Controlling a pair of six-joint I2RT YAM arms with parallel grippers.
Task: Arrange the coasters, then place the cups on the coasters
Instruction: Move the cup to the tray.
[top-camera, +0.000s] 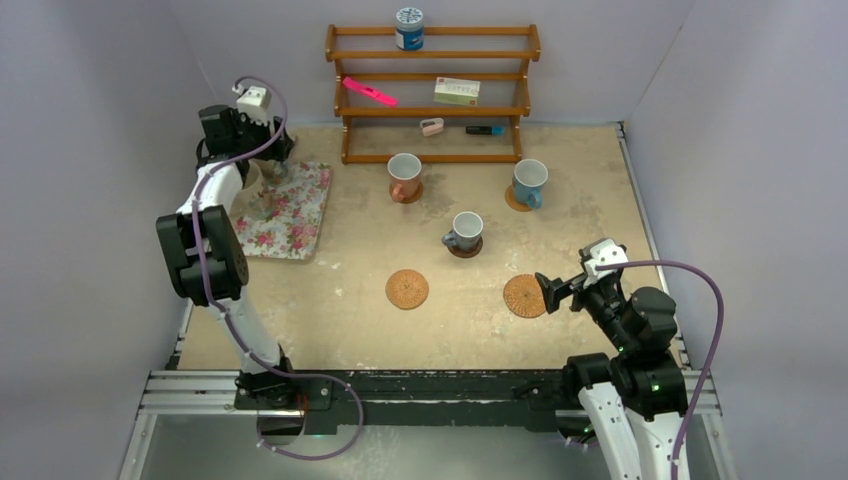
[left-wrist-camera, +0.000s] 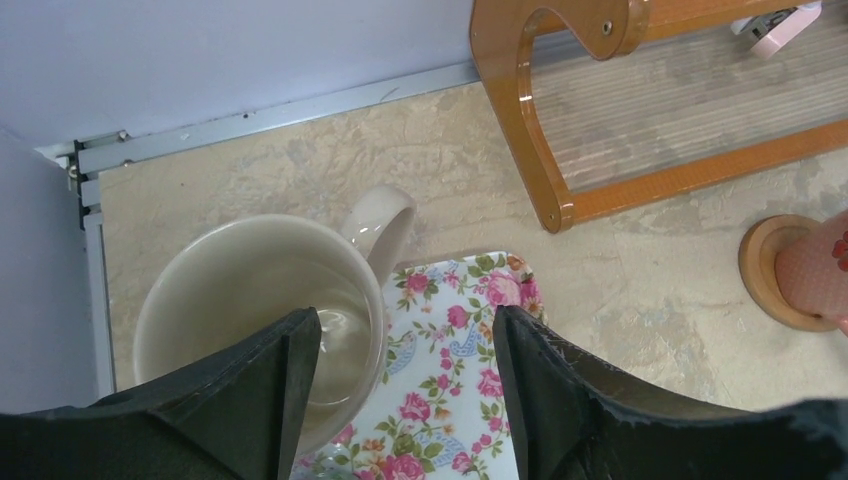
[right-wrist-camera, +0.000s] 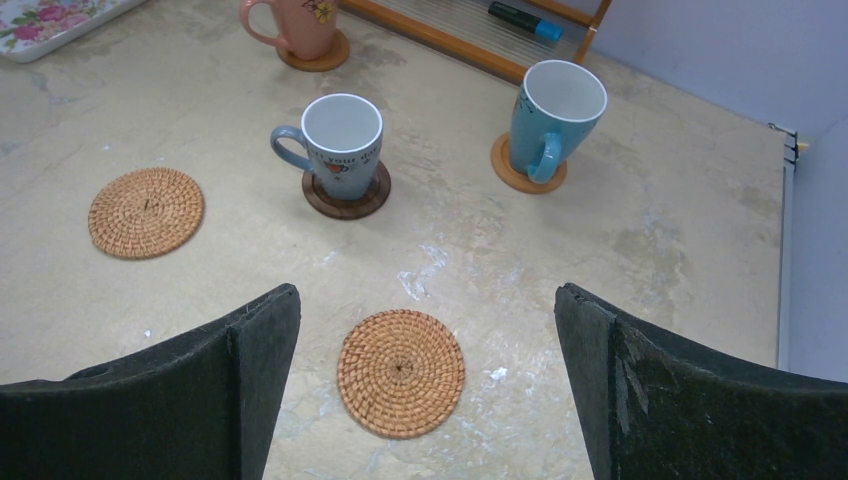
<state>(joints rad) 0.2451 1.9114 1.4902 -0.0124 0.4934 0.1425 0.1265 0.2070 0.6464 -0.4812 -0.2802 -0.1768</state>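
Note:
A cream cup (left-wrist-camera: 250, 290) stands at the far left, partly on the floral mat (left-wrist-camera: 450, 350), mostly hidden by the arm in the top view. My left gripper (left-wrist-camera: 405, 325) is open astride its rim, one finger (left-wrist-camera: 285, 380) inside the cup and the other over the mat. Three cups stand on coasters: pinkish-brown and white (top-camera: 404, 176), blue (top-camera: 529, 181), and grey-blue (top-camera: 466, 231) on a dark brown coaster (right-wrist-camera: 346, 200). Two woven coasters (top-camera: 407, 289) (top-camera: 524, 296) lie bare. My right gripper (right-wrist-camera: 425, 295) hangs open above the right one (right-wrist-camera: 401, 372).
A wooden shelf rack (top-camera: 432, 95) stands along the back wall with a blue-and-white canister (top-camera: 409, 28) on top and small items on its shelves. Its foot (left-wrist-camera: 520, 130) is close to the cream cup. Walls enclose the table on three sides.

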